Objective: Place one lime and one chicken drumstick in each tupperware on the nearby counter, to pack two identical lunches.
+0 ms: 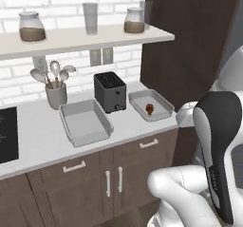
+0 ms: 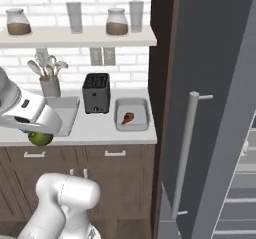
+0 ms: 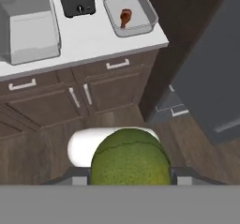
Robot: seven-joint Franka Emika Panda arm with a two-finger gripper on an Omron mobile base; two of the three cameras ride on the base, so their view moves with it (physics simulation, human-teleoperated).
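Claw (image 3: 130,181) was clamped on a lime (image 3: 130,158), carried off the table (image 1: 42,147). Step: delivery. Beyond the claw lay the empty tupperware (image 3: 29,28); the farther tupperware (image 3: 129,11) held a chicken drumstick (image 3: 125,17). Next: advance, then release.

A black toaster (image 1: 110,92) is standing near a grey utensil cup (image 1: 56,95); two jars (image 1: 32,27) are sitting on the wall shelf (image 1: 71,40).

drumstick (image 1: 150,109) in right tupperware (image 1: 161,114)
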